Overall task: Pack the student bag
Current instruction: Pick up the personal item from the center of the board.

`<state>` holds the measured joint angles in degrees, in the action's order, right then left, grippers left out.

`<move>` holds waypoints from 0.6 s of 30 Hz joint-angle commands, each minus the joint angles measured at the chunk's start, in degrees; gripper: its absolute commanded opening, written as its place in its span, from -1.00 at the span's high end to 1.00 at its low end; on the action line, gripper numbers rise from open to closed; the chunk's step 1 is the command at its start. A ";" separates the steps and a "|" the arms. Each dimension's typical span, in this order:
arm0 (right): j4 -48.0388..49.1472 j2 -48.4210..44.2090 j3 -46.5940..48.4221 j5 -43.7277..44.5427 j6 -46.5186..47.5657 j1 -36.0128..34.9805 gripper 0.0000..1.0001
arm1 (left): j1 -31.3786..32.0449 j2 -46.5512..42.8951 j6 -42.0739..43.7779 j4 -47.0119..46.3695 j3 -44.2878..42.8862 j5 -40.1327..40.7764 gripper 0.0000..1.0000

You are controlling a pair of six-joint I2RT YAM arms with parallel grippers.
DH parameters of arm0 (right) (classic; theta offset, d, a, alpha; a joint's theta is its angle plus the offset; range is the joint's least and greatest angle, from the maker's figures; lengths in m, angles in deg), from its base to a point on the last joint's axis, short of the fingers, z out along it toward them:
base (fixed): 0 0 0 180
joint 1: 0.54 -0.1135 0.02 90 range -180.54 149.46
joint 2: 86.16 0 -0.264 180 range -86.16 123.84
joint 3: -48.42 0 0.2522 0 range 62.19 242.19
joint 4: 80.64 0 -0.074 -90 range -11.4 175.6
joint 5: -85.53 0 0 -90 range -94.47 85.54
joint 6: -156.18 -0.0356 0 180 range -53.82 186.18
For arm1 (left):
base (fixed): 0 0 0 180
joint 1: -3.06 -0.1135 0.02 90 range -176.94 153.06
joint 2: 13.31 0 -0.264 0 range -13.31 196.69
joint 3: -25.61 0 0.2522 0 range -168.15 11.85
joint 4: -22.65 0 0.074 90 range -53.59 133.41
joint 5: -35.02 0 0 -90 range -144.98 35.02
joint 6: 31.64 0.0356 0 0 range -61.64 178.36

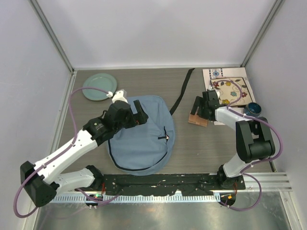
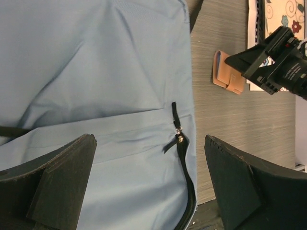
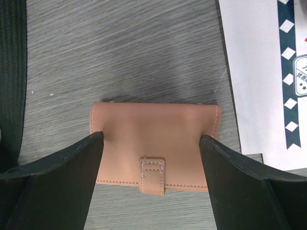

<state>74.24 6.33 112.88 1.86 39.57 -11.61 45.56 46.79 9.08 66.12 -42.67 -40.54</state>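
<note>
Student bag (image 1: 144, 143): flat on table (image 1: 201, 143), centre-left. Left gripper (image 2: 149, 143): above bag, fingers spread wide, empty. Right gripper (image 3: 151, 138): fingers parted either side of tan wallet (image 3: 153, 115), right of bag.

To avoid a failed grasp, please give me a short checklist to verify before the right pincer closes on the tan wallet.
1. Right pincer open: ok.
2. Tan wallet lies between its fingers: ok.
3. Wallet flat on the table, nothing on it: ok.
4. Left pincer open, over the student bag: ok.
5. Bag zipper open enough to take the wallet: cannot tell.
</note>
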 commanded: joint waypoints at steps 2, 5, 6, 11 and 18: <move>-1.73 -1.60 -5.43 -5.54 1.56 -2.55 -0.70 | 3.46 5.28 1.64 -3.87 -7.17 1.82 -0.99; -2.62 -4.85 -9.03 -5.45 1.65 -3.34 -0.69 | 5.13 8.98 2.87 -3.96 -10.51 2.00 -0.99; -2.88 -5.90 -10.95 -5.19 1.91 -3.43 -0.69 | 5.40 10.73 3.22 -3.88 -12.00 2.09 -0.99; -5.87 -17.22 -14.66 -3.43 0.95 -5.53 -0.68 | 6.89 16.01 5.24 -4.93 -16.05 0.34 -0.99; -10.61 -34.09 -15.62 4.21 -8.09 -5.45 -0.69 | 8.56 24.09 6.47 -5.54 -23.43 -1.78 -0.99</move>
<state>66.79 -17.56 97.34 0.42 38.15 -17.21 53.15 68.38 13.81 63.54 -61.64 -40.76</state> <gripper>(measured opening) 0.844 0.994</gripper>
